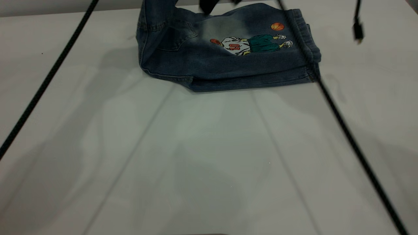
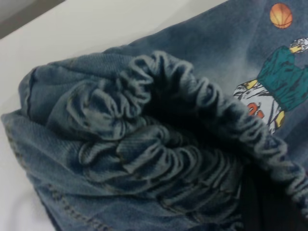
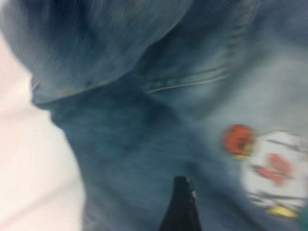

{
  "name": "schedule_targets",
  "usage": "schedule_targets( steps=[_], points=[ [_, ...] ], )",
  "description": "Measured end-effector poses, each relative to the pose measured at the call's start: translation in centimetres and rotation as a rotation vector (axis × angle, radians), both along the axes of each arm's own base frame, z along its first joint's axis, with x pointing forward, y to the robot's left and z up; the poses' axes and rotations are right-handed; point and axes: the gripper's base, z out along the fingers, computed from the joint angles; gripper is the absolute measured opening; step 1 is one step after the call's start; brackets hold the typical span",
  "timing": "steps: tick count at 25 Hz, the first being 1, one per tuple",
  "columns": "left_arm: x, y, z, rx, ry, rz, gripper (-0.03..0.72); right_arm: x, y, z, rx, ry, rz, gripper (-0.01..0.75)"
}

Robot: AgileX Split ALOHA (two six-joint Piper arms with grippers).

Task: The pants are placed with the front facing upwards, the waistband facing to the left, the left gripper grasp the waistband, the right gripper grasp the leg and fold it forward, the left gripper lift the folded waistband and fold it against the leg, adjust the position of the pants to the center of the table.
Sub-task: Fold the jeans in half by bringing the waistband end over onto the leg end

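Observation:
The blue denim pants (image 1: pixel 228 62) lie folded at the far side of the table (image 1: pixel 209 156), with the basketball print (image 1: pixel 248 44) facing up. Their left end, next to the patch pocket (image 1: pixel 176 37), is lifted up out of the exterior view. In the left wrist view the ruffled waistband (image 2: pixel 192 96) is bunched close to the camera. My left gripper (image 2: pixel 260 202) shows only as a dark shape buried in its folds, shut on it. My right gripper (image 1: pixel 209 6) hovers just over the pants (image 3: pixel 125 134) near the pocket seam, one black fingertip (image 3: pixel 180 202) showing, holding nothing.
Two black cables cross the exterior view diagonally, one at the left (image 1: pixel 42 85) and one at the right (image 1: pixel 346 130). A black plug (image 1: pixel 358 31) hangs at the upper right. Bare white table stretches in front of the pants.

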Motion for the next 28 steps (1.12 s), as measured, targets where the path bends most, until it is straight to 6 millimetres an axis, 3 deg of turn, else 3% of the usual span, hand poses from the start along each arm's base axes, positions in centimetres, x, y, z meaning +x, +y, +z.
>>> schedule_targets(
  steps=[5,11,15,21,28],
  points=[
    [-0.3,-1.7,0.2,-0.009,-0.033,-0.017,0.048,1.3,-5.5,1.2,-0.008,0.049,-0.117,0.514],
    [-1.7,-6.5,0.5,-0.019,-0.111,-0.095,0.048,2.4,-11.9,1.6,0.007,0.096,-0.278,0.513],
    [-2.9,-9.9,0.9,-0.035,-0.172,-0.139,0.048,2.5,-13.9,1.5,0.014,0.129,-0.334,0.513],
    [-4.4,-13.8,0.5,-0.058,-0.241,-0.178,0.048,2.3,-15.0,1.6,0.008,0.163,-0.367,0.513],
    [-4.3,-16.0,-4.8,-0.048,-0.221,-0.176,0.048,2.0,-17.2,2.9,-0.034,0.167,-0.415,0.513]
  ],
)
